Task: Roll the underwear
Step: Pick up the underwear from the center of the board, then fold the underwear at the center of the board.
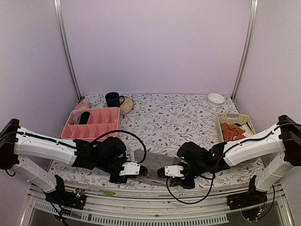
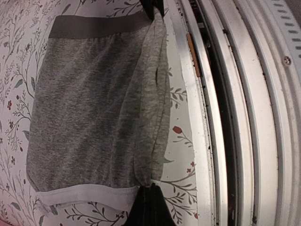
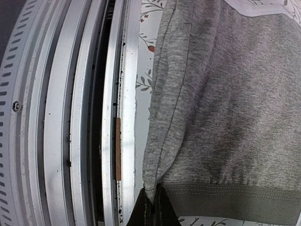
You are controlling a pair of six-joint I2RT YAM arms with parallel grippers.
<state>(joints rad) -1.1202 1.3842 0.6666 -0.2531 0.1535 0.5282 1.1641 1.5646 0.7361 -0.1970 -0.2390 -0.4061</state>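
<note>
We are pinching the grey underwear (image 1: 155,162) with both grippers. It is lying spread out at the near edge of the flowery table (image 1: 178,117). Our left gripper (image 2: 150,193) is squeezing the near corner by the pale leg hem, and our right gripper (image 3: 154,195) is squeezing the near corner by the dark waistband.
</note>
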